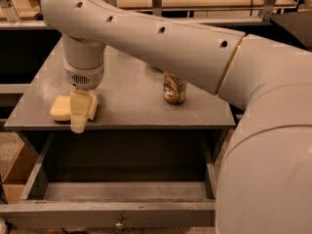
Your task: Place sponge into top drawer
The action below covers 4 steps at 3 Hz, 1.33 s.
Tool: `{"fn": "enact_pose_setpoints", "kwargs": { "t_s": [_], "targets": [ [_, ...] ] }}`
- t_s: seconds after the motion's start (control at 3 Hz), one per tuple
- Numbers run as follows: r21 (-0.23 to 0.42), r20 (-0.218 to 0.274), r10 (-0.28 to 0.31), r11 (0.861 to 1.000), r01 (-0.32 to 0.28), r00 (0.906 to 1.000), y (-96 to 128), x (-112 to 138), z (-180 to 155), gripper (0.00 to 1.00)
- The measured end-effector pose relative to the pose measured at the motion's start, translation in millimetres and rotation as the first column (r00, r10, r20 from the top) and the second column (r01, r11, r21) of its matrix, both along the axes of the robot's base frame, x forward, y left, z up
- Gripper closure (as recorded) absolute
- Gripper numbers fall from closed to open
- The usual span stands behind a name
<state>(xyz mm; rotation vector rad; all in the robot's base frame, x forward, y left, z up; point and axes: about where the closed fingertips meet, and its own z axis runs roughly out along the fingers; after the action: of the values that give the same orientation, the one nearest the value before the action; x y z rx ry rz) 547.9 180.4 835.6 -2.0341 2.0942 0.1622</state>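
Note:
The pale yellow sponge (59, 109) lies on the grey table top (131, 101) near its front left corner. My gripper (80, 120) hangs straight down from the arm at the sponge's right end and overlaps it, its tip reaching past the table's front edge in this view. The top drawer (122, 191) below the table is pulled open and looks bare inside. Its grey front panel (73, 215) has a small metal knob (118, 223) at the centre.
A brown drink can (174, 87) stands upright on the table right of centre, partly behind my arm. My large white arm (170, 48) crosses the whole upper view and fills the right side. A water bottle (9, 6) stands on a back shelf at far left.

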Motion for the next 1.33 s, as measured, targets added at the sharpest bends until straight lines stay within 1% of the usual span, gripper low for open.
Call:
{"fn": "enact_pose_setpoints", "kwargs": {
  "t_s": [0.33, 0.67, 1.33],
  "targets": [
    [-0.001, 0.004, -0.007, 1.000, 0.007, 1.0000, 0, 0, -3, 0.16],
    [0.002, 0.016, -0.013, 1.000, 0.013, 0.9998, -1, 1, 0, 0.39],
    [0.028, 0.056, -0.009, 1.000, 0.007, 0.9984, -5, -3, 24, 0.87]
  ]
}}
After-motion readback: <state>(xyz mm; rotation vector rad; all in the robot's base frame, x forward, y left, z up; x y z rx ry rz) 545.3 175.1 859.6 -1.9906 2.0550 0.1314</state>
